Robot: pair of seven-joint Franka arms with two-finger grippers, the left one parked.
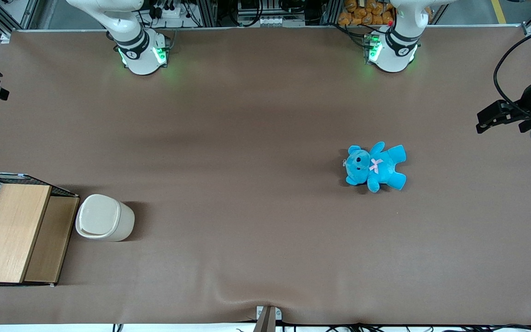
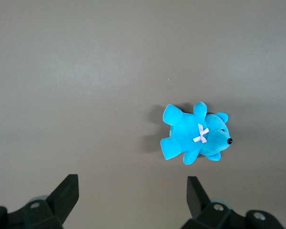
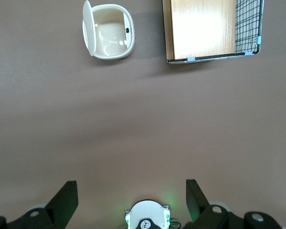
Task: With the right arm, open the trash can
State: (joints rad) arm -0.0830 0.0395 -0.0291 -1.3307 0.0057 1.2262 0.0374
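The trash can (image 3: 109,32) is a small cream-white bin standing on the brown table beside the wooden-topped wire basket (image 3: 207,28). In the right wrist view its lid (image 3: 87,27) stands up on the edge away from the basket, and the empty inside shows. In the front view the trash can (image 1: 105,217) stands near the working arm's end of the table. My right gripper (image 3: 131,200) is open and empty, its fingers (image 3: 66,198) spread wide. It hangs high over the table, well apart from the can, above the right arm's base (image 3: 147,215).
The wire basket with wooden top (image 1: 14,230) stands at the working arm's end, with a clear gap between it and the can. A blue teddy bear (image 1: 376,167) lies toward the parked arm's end of the table. The right arm's base (image 1: 141,50) is farthest from the front camera.
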